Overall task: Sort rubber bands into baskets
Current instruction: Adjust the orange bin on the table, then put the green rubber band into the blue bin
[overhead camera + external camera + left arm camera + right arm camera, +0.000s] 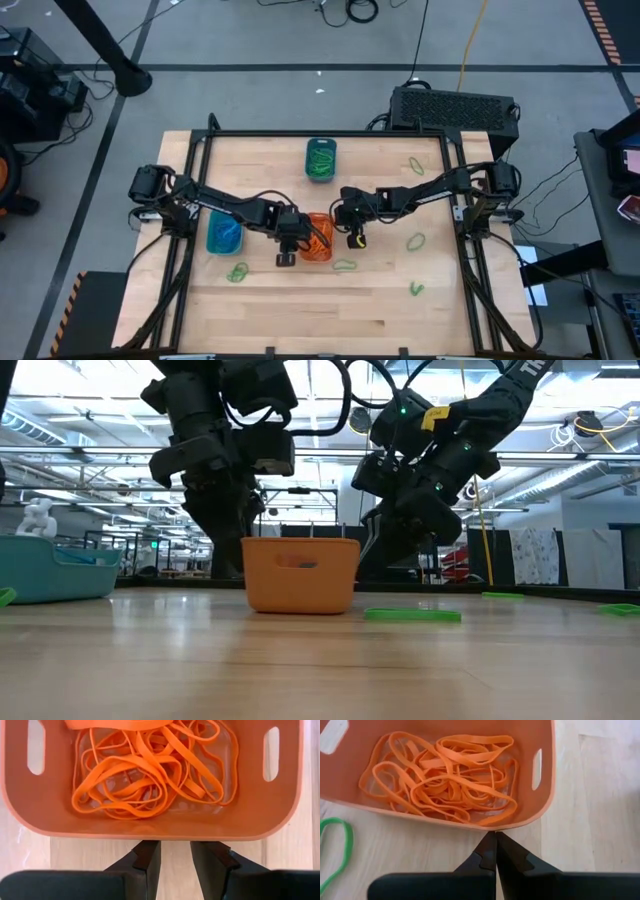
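High view: left gripper [286, 258] sits just beside the orange basket [318, 237] mid-desk, right gripper [356, 238] at its other side; green rubber bands [344, 265] lie loose on the desk [400, 300].
Low view: orange basket in front of both arms, a green band flat beside it.
Left wrist: jaws apart, empty, just short of the basket wall; orange rubber bands [145, 770] piled inside.
Right wrist: jaws together, empty, tips just short of the basket rim.
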